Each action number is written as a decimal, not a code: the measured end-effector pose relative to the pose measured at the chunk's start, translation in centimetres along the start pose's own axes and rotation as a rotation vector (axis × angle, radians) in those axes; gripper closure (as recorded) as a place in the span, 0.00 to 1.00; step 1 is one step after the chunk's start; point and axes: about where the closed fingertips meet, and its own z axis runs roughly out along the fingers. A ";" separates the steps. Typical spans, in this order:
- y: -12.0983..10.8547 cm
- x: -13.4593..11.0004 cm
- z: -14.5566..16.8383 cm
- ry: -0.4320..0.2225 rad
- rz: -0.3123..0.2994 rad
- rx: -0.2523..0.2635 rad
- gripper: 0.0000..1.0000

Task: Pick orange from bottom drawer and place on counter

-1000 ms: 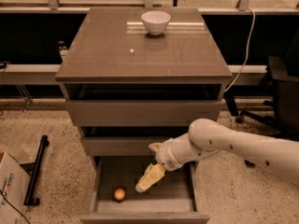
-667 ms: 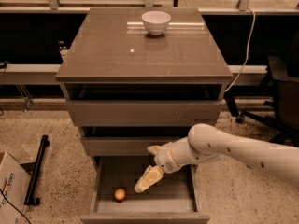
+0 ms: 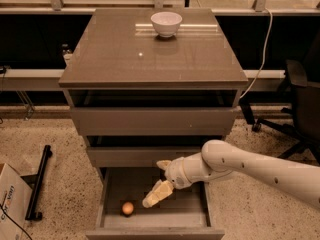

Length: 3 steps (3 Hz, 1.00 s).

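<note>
The orange (image 3: pixel 128 208) lies on the floor of the open bottom drawer (image 3: pixel 155 224), at its front left. My gripper (image 3: pixel 153 183) reaches into the drawer from the right on a white arm. It is open and empty. Its lower finger (image 3: pixel 157 194) points down-left and ends a short way right of the orange, not touching it. The counter (image 3: pixel 125 54) is the glossy top of the cabinet, well above the gripper.
A white bowl (image 3: pixel 166 23) stands at the back of the counter. The two upper drawers (image 3: pixel 150 121) are shut or nearly shut above the arm. A cardboard box (image 3: pixel 10 199) and a black bar (image 3: pixel 39 181) lie on the floor at left; an office chair (image 3: pixel 300 94) stands at right.
The arm has eased slightly down and left, bringing the gripper a little nearer the orange. The orange has not moved.
</note>
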 end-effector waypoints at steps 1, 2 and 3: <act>-0.6 1.1 1.8 0.014 0.018 0.016 0.00; -2.1 2.4 4.5 0.017 0.002 0.035 0.00; -3.6 3.8 7.0 0.019 -0.025 0.049 0.00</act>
